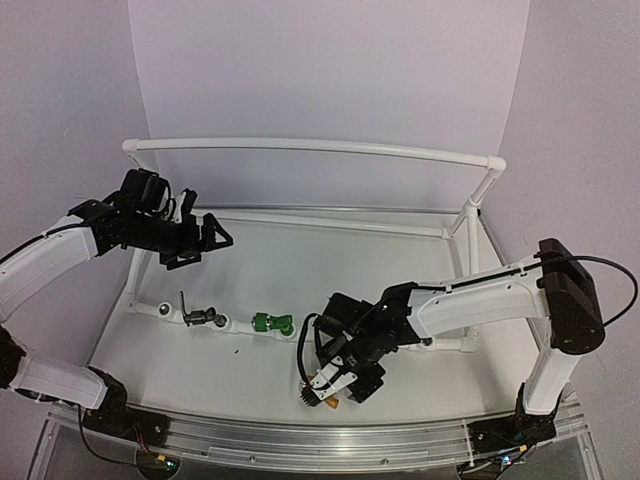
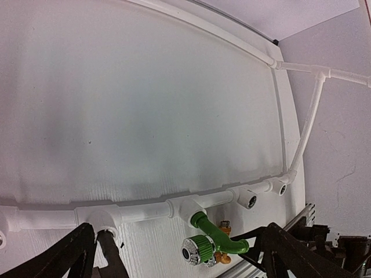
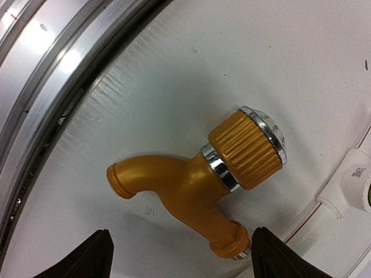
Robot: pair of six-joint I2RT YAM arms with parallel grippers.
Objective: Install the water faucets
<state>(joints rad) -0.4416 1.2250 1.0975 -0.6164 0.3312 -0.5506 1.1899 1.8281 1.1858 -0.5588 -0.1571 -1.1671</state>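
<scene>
The gold faucet [image 3: 197, 179] lies loose on the worktop [image 3: 243, 52] at the middle of its near edge. The right tool [image 3: 182, 260] hangs over it, spread, pinching nothing. Only its tips show, so alignment is perhaps off; closing on the curved body could squirt the faucet aside. The left tool [image 1: 208, 238], also spread, hangs toward the far left corner.

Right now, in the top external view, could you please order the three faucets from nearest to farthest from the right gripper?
1. Gold faucet: directly beneath the right gripper, at the front.
2. Green faucet: on the white pipe, behind and left of the gripper.
3. Dark grey lever faucet: farther left on the same pipe.
</scene>
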